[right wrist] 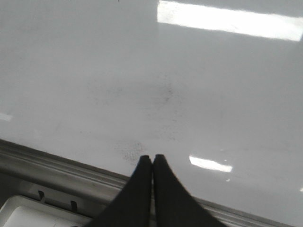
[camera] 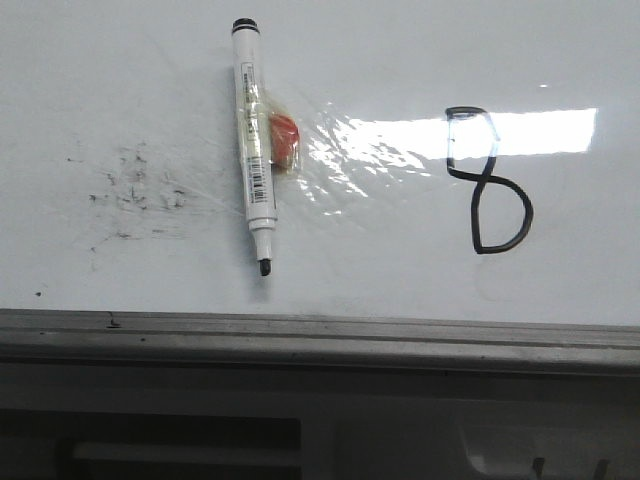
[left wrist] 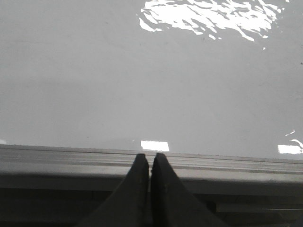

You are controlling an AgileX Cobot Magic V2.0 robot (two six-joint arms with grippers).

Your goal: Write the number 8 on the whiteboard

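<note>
A black number 8 [camera: 487, 180] is drawn on the right part of the whiteboard [camera: 120, 70], a small squarish loop above a larger rounded one. A white marker [camera: 254, 140] lies uncapped on the board left of it, black tip toward the near edge, with a red-orange lump [camera: 284, 138] against its side. Neither gripper shows in the front view. My left gripper [left wrist: 149, 156] is shut and empty over the grey edge rail [left wrist: 57, 158]. My right gripper [right wrist: 151, 157] is shut and empty at the board's near edge, over faint ink smudges [right wrist: 130, 149].
Black ink specks [camera: 135, 190] are scattered on the board's left part. A bright glare patch [camera: 400, 135] lies between marker and 8. The grey rail [camera: 320, 335] runs along the near edge, with a dark tray [camera: 180, 440] below it.
</note>
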